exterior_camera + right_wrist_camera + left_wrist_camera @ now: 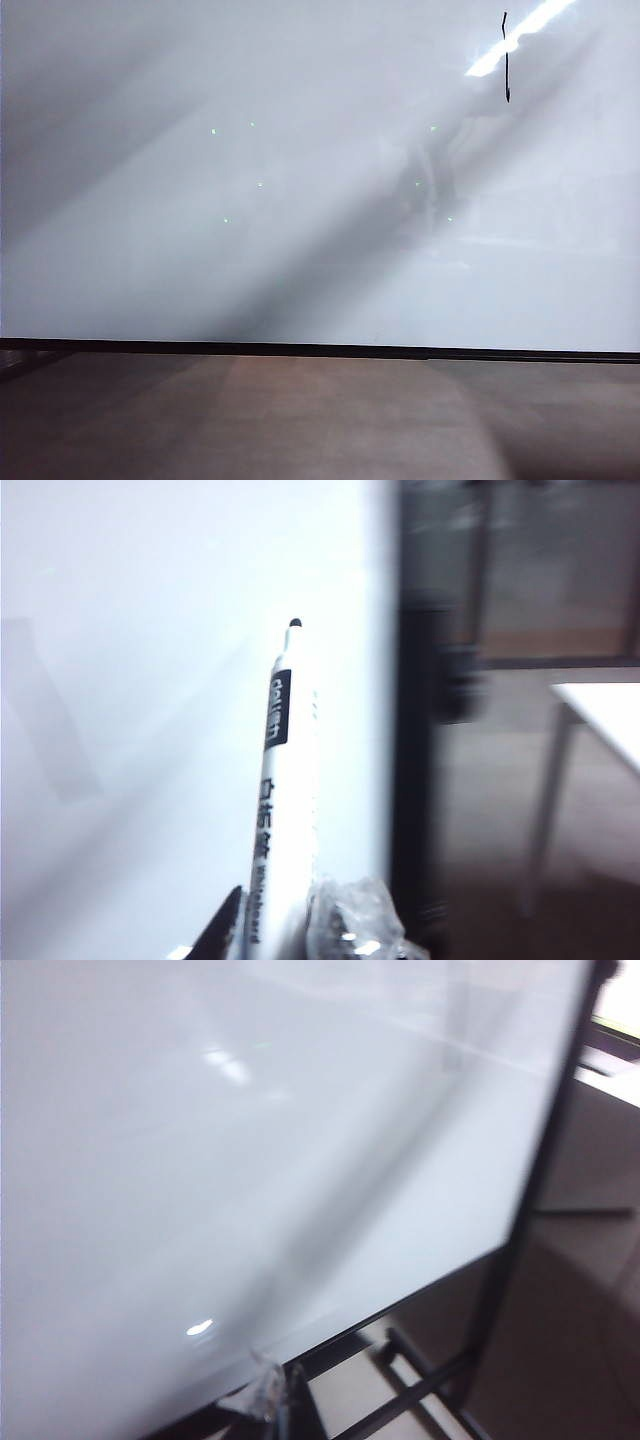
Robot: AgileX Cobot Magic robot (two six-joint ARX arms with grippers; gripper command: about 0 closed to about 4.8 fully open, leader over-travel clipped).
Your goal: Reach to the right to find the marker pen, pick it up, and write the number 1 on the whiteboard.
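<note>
One stroke (pixel 506 58), right gripper (pixel 275 930) clamping marker (pixel 281 780) (uncapped)

Brown wood-look desk (pixel 300 420) below; black stand legs (pixel 420 1390) on pale floor; white side table (pixel 605 715) near.

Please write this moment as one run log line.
right gripper: shut on marker pen | number 1: on whiteboard | left gripper: unclear

Black number 1 (pixel 506 57) on glossy white whiteboard (pixel 250 200); white marker pen (pixel 280 810).
</note>
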